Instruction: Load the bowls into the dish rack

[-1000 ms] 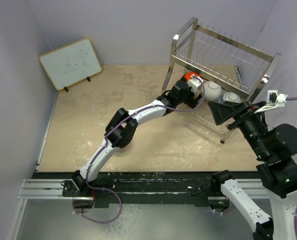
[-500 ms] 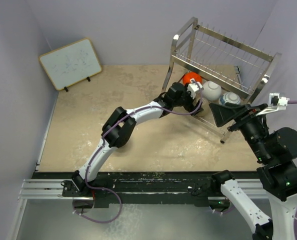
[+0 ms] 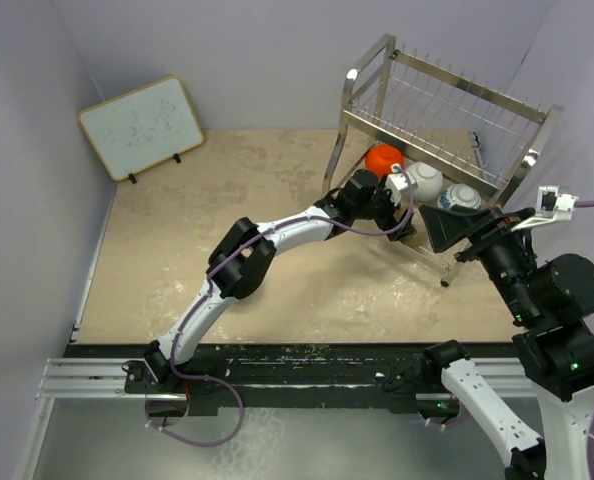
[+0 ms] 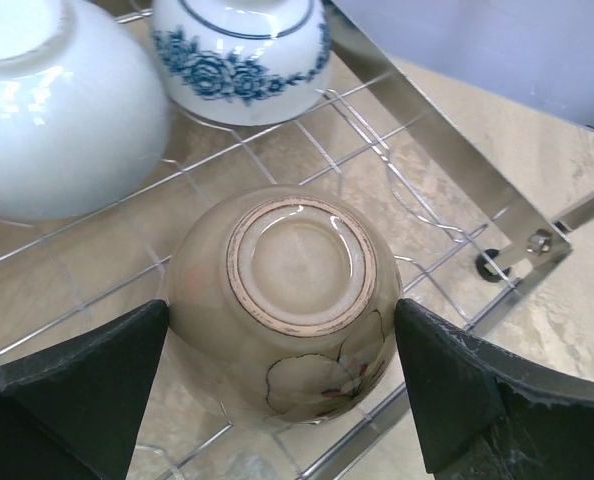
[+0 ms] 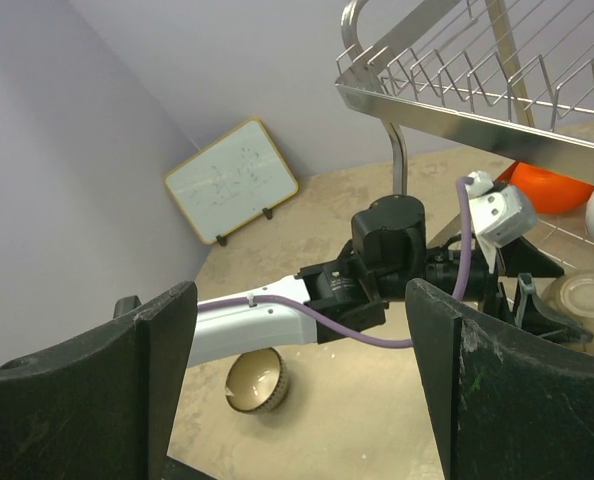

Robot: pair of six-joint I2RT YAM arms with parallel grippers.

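Observation:
The silver wire dish rack (image 3: 447,100) stands at the back right. Its lower tier holds an orange-red bowl (image 3: 382,158), a white bowl (image 3: 424,181) and a blue-and-white bowl (image 3: 460,196). My left gripper (image 3: 402,200) reaches into that tier. In the left wrist view it (image 4: 282,340) is open around an upside-down beige flowered bowl (image 4: 287,290) that rests on the wires, near the white bowl (image 4: 57,110) and the blue-and-white bowl (image 4: 242,50). My right gripper (image 5: 302,330) is open and empty beside the rack. A tan-brown bowl (image 5: 255,380) lies on the table under the left arm. The black bowl is out of view.
A wood-framed whiteboard (image 3: 140,127) leans on the back left wall. The rack's front corner post and foot (image 4: 492,265) are just right of the beige bowl. The left arm stretches across the table's middle. Purple walls close in at left and back.
My left gripper has moved right and nearer along the rack's lower tier, from beside the orange-red bowl to in front of the white one. The right gripper stayed put.

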